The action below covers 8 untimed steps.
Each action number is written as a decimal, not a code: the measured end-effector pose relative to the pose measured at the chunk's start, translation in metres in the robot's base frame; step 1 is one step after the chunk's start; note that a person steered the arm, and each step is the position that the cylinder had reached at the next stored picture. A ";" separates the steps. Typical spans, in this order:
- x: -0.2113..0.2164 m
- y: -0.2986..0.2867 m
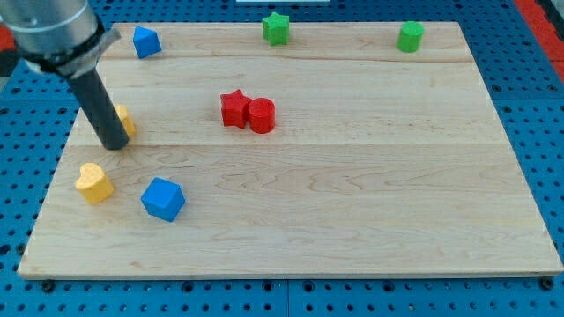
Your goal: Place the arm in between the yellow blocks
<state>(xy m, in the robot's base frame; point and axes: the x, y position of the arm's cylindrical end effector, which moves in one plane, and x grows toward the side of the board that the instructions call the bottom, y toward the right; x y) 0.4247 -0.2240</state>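
Note:
My tip [114, 144] rests on the wooden board at the view's left. A yellow block [124, 119] sits right behind the rod, partly hidden by it, touching or nearly touching it. A yellow heart-shaped block [93, 182] lies just below and left of the tip, a short gap away. The tip stands between the two yellow blocks, closer to the upper one.
A blue block [163, 198] lies right of the yellow heart. Another blue block [145, 41] sits at the top left. A red star [234, 108] touches a red cylinder [261, 115] mid-board. A green star [276, 28] and a green block [410, 37] sit along the top edge.

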 end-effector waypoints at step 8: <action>0.011 0.092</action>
